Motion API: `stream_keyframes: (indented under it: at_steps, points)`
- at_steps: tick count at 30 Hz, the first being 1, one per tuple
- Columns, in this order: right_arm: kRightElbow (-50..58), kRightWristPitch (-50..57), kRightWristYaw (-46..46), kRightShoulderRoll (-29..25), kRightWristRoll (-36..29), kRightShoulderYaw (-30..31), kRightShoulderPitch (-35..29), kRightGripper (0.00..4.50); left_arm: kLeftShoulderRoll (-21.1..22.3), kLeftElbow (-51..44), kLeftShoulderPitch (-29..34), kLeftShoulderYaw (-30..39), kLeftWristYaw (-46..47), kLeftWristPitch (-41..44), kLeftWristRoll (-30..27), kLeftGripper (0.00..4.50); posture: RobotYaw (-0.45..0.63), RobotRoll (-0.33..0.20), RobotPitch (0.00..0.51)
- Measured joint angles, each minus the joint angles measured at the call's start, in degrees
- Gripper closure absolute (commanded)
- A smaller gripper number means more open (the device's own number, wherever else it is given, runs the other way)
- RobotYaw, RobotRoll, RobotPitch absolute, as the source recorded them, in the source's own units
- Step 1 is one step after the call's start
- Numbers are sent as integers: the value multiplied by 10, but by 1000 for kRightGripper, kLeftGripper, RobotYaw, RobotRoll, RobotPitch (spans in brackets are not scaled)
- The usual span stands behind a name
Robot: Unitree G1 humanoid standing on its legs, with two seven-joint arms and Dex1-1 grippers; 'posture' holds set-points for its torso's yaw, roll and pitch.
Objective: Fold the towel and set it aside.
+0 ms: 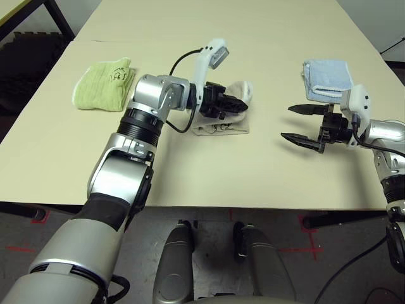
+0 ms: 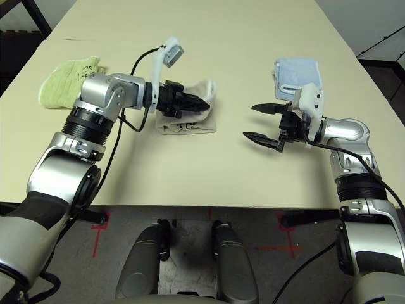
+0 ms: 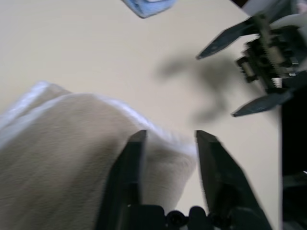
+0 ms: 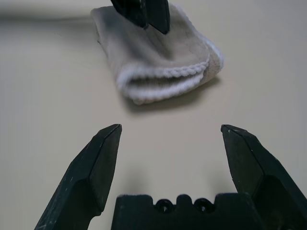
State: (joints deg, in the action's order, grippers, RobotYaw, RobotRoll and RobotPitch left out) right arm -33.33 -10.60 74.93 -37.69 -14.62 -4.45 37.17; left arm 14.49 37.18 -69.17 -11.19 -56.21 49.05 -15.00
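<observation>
The left gripper [image 1: 235, 103] sits low over the towel [image 1: 223, 124], its 2 black fingers [image 3: 125, 177] a narrow gap apart with the tan cloth showing between and under them; whether they pinch the fabric or only rest on it, I cannot tell. The gripper points across toward the robot's right side, angled slightly down. The towel lies folded in a compact bundle near the middle of the table [image 1: 266, 177], its white stitched edge [image 4: 163, 76] showing as stacked layers along the side facing the right arm, and a small printed label on the flat part nearest the robot.

The right gripper [image 1: 299, 123] is held above the bare tabletop well to the right of the towel, its 2 fingers spread wide with nothing between them, pointing toward the towel.

Just behind the right gripper a folded light blue towel [image 1: 326, 79] lies on the table. On the far left side a folded lime-green towel [image 1: 104, 84] lies, well apart from the tan one.
</observation>
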Motion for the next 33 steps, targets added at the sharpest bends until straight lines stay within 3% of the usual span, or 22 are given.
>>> stream_keyframes:
  at_steps: [4,10,14,19,23,26,33]
  points:
    - [2,2,0,0,0,0,0,0,-3,8,7,1,17,-17,11,10,85,0,165]
    - [3,4,0,0,0,0,3,0,2,17,7,44,19,-64,5,10,89,0,168]
    - [2,29,0,13,-14,0,23,0,41,17,13,74,-35,-168,-6,10,94,0,171]
    - [4,90,2,31,-43,-1,41,0,111,33,73,78,-141,-319,4,10,101,0,174]
    - [4,113,1,47,-49,-1,65,0,136,74,89,77,-198,-411,17,10,103,0,173]
    - [0,116,-2,62,-48,1,79,580,139,93,92,78,-229,-470,19,0,111,0,172]
    - [-21,101,3,82,-34,21,99,3332,139,111,99,78,-276,-549,19,0,106,0,170]
